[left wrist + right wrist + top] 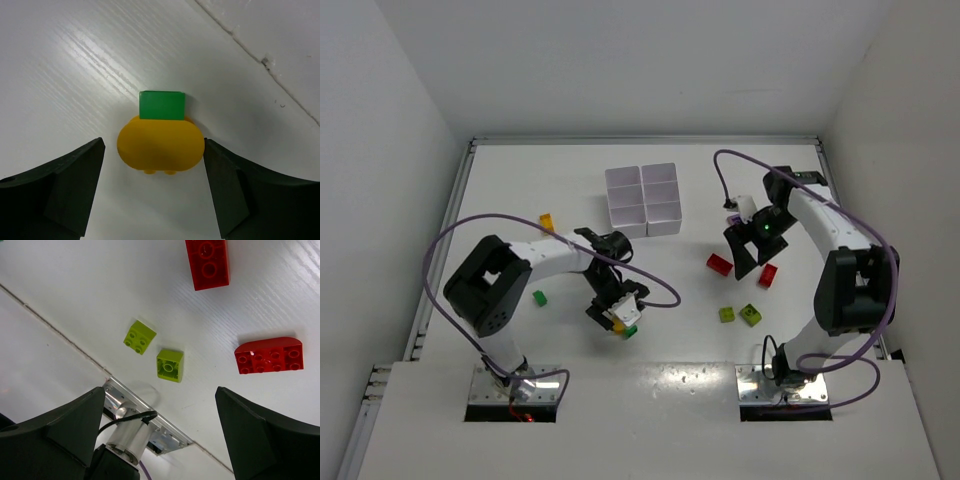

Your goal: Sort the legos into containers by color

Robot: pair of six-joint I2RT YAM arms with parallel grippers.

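Plastic legos: hard, light, slick-faced, unlikely to break but apt to skid out of a loose pinch. Best taken across flat opposite sides, low down.

Nearer the arms than the tray (642,200) and left of it: yellow piece (160,150), green brick (161,105) touching its right, near edge, straddled by the left gripper (154,147), spread, touching neither side.

Right of the tray: red bricks (208,262) and lime bricks (170,365) below the right gripper (160,392), spread too, holding nothing.

Cannot tell whether green and yellow are clipped together. Compartment contents too small to read.
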